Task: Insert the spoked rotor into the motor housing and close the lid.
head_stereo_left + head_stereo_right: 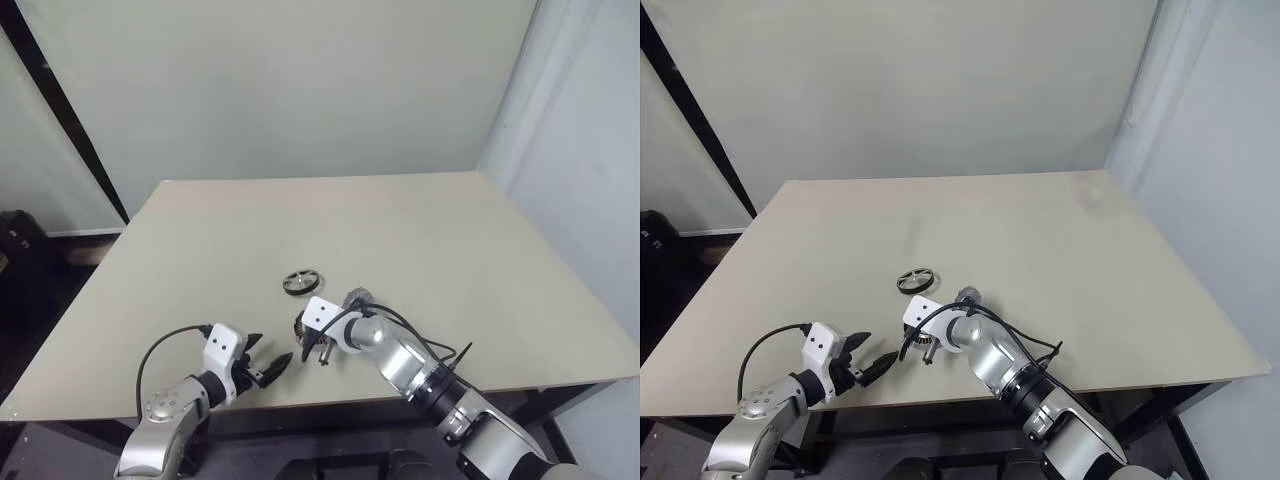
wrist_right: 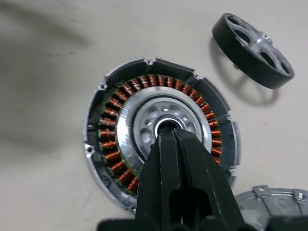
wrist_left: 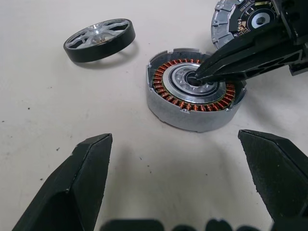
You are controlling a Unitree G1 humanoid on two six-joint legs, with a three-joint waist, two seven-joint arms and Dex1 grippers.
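Motor housing (image 3: 195, 97): laid flat on the beige tabletop (image 1: 420, 230) near its front edge, open side up. A ring of copper-brown windings is seen around a silvery centre with a dark central hole.

Right gripper (image 2: 169, 136): its two black fingers are pressed together with no gap between them, and nothing is held. The joined tips are set at the dark central hole of the motor housing (whether they reach into it or merely rest on its rim cannot be told). In the left wrist view the same tips (image 3: 198, 77) are seen coming in over the windings from the lid's side.

Spoked rotor (image 3: 99, 39): lying on the tabletop near the motor housing but apart from it, on the side away from the robot. It is untouched by either gripper. A dark outer ring with pale metal spokes is shown.

Lid (image 3: 231, 21): a silver-grey round cap lying just beside the motor housing's rim, partly hidden behind the right gripper. Its inner face is turned up (the housing is thus not closed).

Left gripper (image 1: 268, 365): fingers spread wide and empty. It is held near the front edge of the tabletop, to the robot's left of the motor housing, pointed toward it and well short of touching it.
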